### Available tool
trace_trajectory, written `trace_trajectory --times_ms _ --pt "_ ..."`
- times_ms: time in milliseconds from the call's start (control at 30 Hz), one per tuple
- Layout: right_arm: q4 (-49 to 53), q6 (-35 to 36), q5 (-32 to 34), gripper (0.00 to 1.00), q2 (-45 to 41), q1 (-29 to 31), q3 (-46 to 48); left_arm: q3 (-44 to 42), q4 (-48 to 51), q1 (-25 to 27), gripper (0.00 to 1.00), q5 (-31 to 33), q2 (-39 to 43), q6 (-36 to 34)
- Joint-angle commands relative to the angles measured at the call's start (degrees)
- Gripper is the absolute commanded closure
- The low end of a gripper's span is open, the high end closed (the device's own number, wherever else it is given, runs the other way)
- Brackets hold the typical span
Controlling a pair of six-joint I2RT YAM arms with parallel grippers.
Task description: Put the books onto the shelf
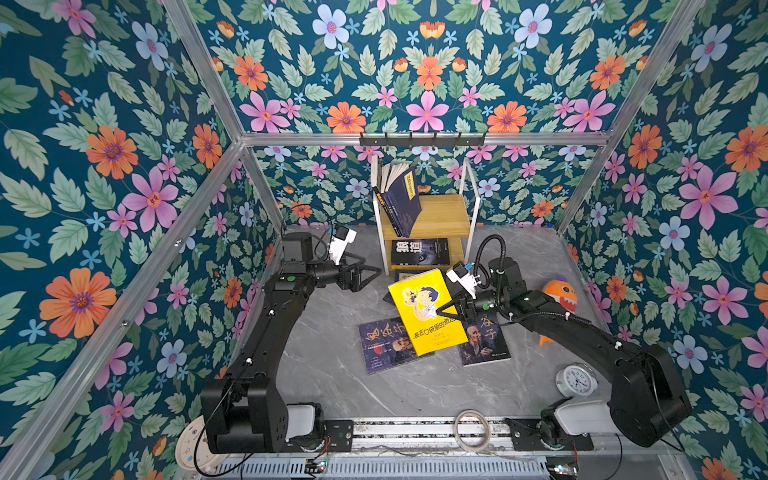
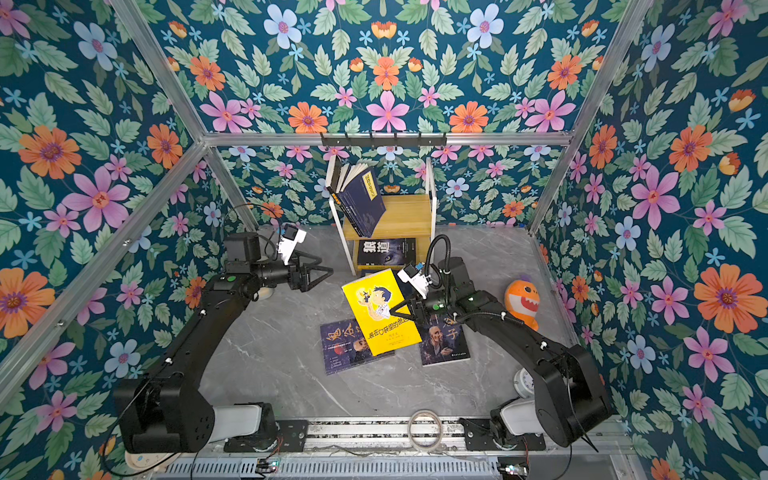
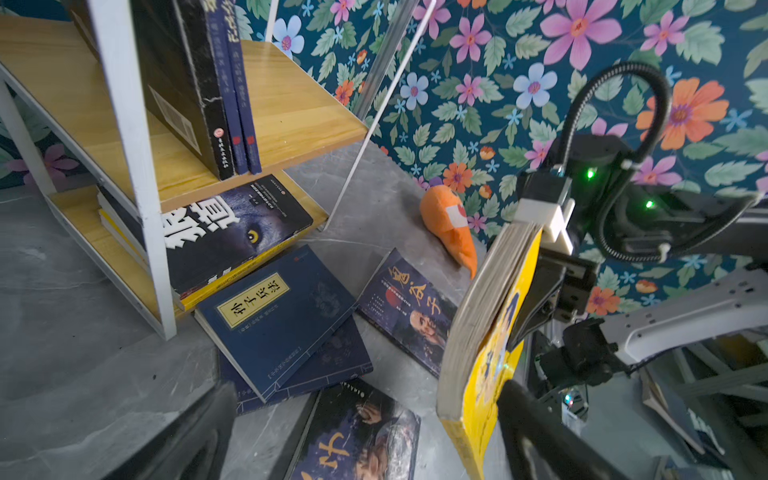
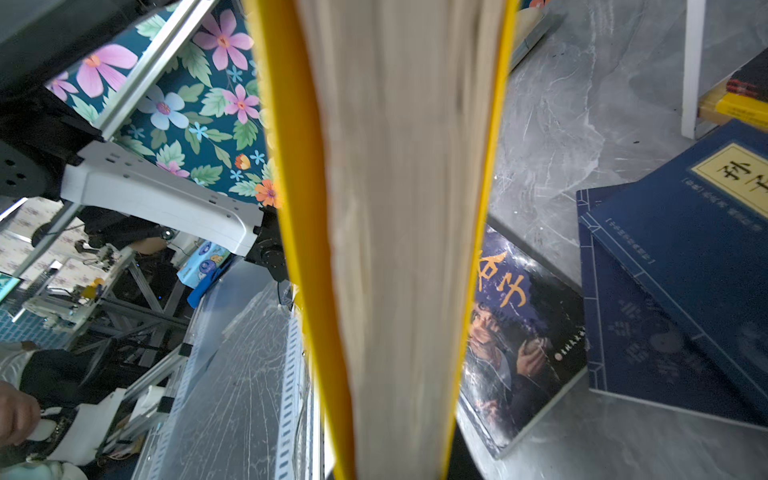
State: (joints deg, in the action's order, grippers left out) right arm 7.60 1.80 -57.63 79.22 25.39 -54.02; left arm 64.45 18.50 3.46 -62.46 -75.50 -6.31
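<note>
My right gripper is shut on the right edge of the yellow cartoon-boy book, holding it tilted above the table; its page edge fills the right wrist view. My left gripper stands open and empty to the left of the shelf's foot, apart from the yellow book. Navy books lean on the top board. A wolf-face book lies on the lower board. Two old-man portrait books lie flat on the table, and navy books lie before the shelf.
An orange plush toy sits at the right wall beside my right arm. A white alarm clock stands near the right arm's base, and a tape roll lies on the front rail. A black hook rail hangs above the shelf.
</note>
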Motion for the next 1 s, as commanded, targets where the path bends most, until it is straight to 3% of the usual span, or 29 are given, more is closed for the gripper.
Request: trace_trajectory --times_ms 0,133,333,500,800,967 --pt "13.04 11.89 -0.20 1.00 0.83 0.25 -4.46 1.22 7.15 -0.12 0.00 0.19 0.06 -10.37" --pt "26.51 20.67 0.91 1.00 3.96 1.45 -12.15 3.38 11.18 0.47 0.00 -1.41 -0.81 -15.30" --pt "37.12 27.70 3.37 1.00 9.06 4.40 -22.50 6.26 19.73 3.76 0.00 -3.39 -1.97 -24.68" --pt "43.88 32.23 3.94 1.00 13.38 6.15 -29.22 6.14 21.45 5.73 0.00 -5.36 -2.26 -25.82" --pt "45.17 33.91 6.77 1.00 15.27 6.87 -31.36 10.33 28.71 7.55 0.00 -6.56 -2.52 -31.95" --pt "45.08 34.47 8.14 1.00 15.33 7.07 -30.93 10.27 28.31 7.54 0.00 -7.81 -2.68 -31.18"
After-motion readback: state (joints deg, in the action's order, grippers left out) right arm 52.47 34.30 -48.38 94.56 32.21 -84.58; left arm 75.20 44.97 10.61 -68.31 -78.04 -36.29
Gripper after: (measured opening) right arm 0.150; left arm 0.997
